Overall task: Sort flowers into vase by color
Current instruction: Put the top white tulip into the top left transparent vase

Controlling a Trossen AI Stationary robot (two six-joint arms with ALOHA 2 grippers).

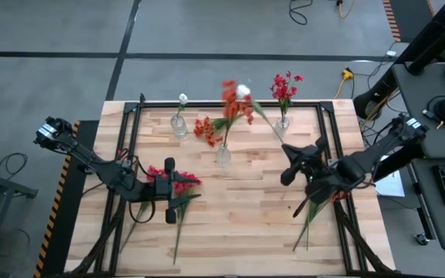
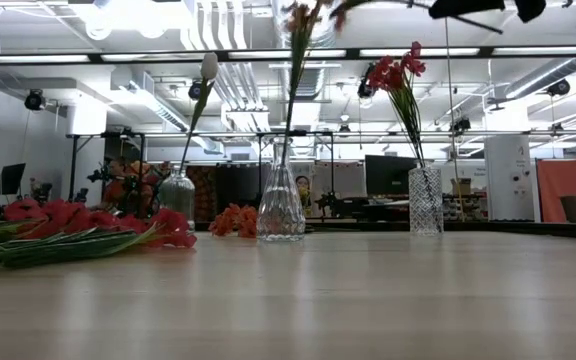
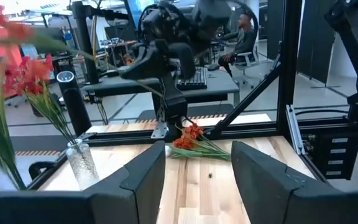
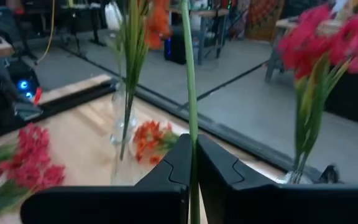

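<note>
- No readable text, labels, brand names, numbers or signs appear in any of the four views.
- The monitors and equipment in the room behind the tabletop (image 2: pixel 368 300) carry nothing legible.
- The dark arms and the glass vases show no readable markings.

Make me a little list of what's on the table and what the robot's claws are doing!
Left vase: one white flower
Middle vase: orange flowers
Right vase: red flowers
Loose orange flowers: lying on the table between the left and middle vases
Loose red flowers: lying on the table by the left claw
Left claw: open, raised above the loose red flowers
Right claw: shut on a green stem, raised above the table near the middle vase
Table: light wood, black frame
</note>
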